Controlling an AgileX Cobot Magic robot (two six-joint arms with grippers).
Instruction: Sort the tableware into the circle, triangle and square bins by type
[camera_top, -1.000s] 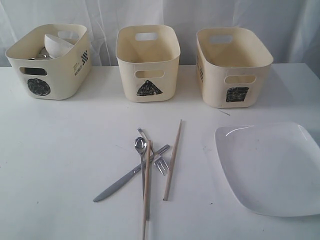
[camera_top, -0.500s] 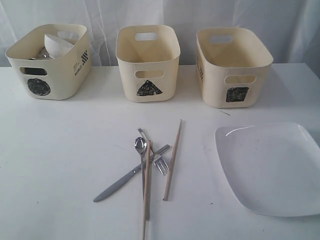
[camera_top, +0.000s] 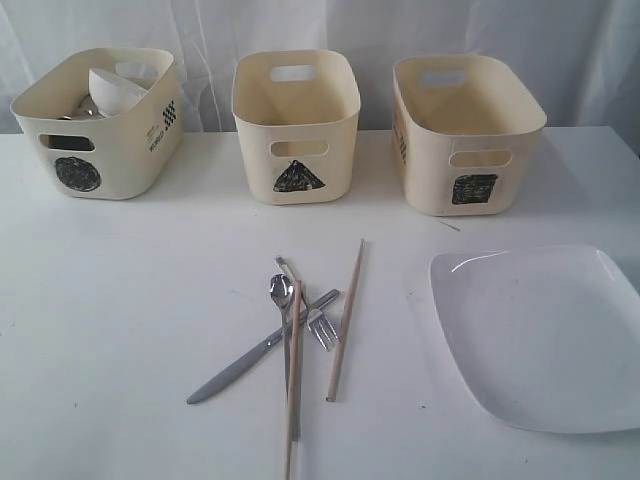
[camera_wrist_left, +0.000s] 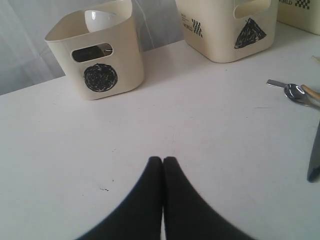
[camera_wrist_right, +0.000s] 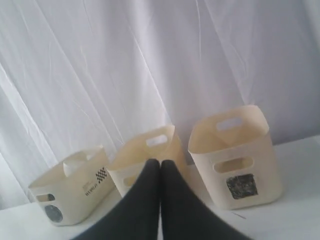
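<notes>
Left wrist view: the left jaws are pressed fully together, holding nothing, hovering well above the bare white desk (camera_wrist_left: 60, 150). Ahead of their tips stands the circle tub (camera_wrist_left: 95, 55), cream plastic with a scribbled black circle, a white bowl (camera_wrist_left: 100, 20) showing inside it. Farther ahead, to the other side, is the triangle tub (camera_wrist_left: 227, 27). A steel spoon (camera_wrist_left: 295, 92) lies well out to that same side of the jaws. Right wrist view: the right jaws are also closed and empty, raised and aimed at the row of tubs before a white curtain (camera_wrist_right: 125, 65). The triangle tub sits partly behind their tips, with the square tub (camera_wrist_right: 235, 160) on one side and the circle tub on the other. Exterior view: the three tubs stand in a row at the back of the desk. In front, two wooden chopsticks (camera_top: 346, 318), the spoon, a fork (camera_top: 322, 328) and a knife (camera_top: 245, 365) lie crossed in a loose pile. A large white square plate (camera_top: 545, 335) lies flat beside them, below the square tub. The triangle and square tubs show bare cream walls inside.
</notes>
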